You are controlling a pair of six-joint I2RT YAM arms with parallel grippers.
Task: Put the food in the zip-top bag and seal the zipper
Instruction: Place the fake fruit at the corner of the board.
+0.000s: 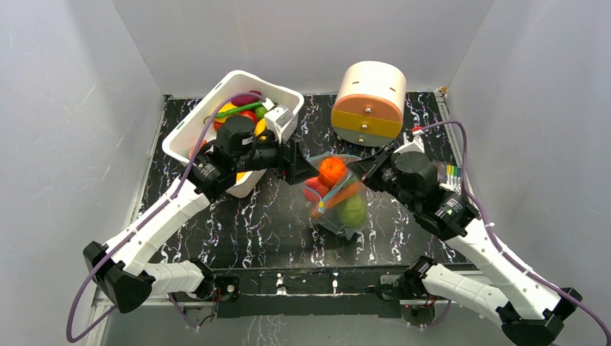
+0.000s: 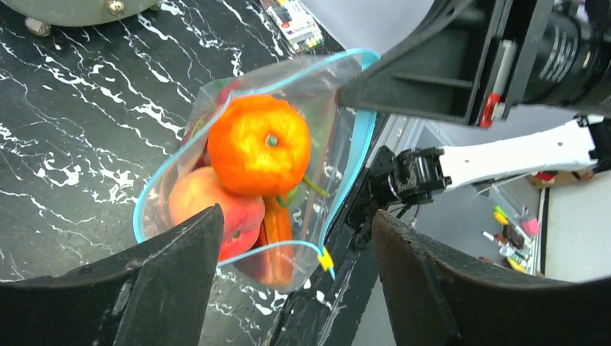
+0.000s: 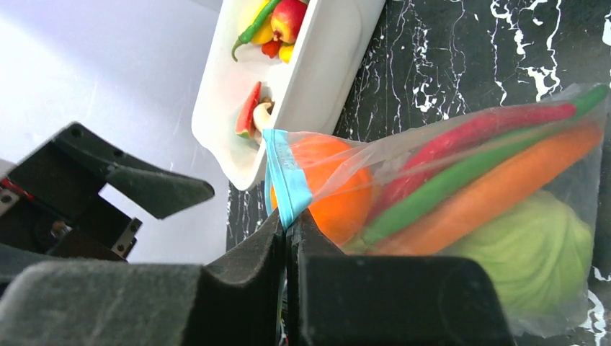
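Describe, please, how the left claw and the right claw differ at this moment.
The left claw stands open, gripping nothing; the right claw is shut on the zipper of the zip-top bag. The left claw faces the bag's open mouth and the orange inside; the right claw pinches the mouth's edge. Both are at the bag's mouth.

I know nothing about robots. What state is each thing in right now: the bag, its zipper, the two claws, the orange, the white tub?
zip-top bag: mouth open, food inside.
zipper: unsealed, pinched at one spot.
right gripper: shut on the zipper.
left gripper: open, holding nothing, facing the bag's mouth.
orange: in the bag, nearest its mouth.
white bin: holds some food.
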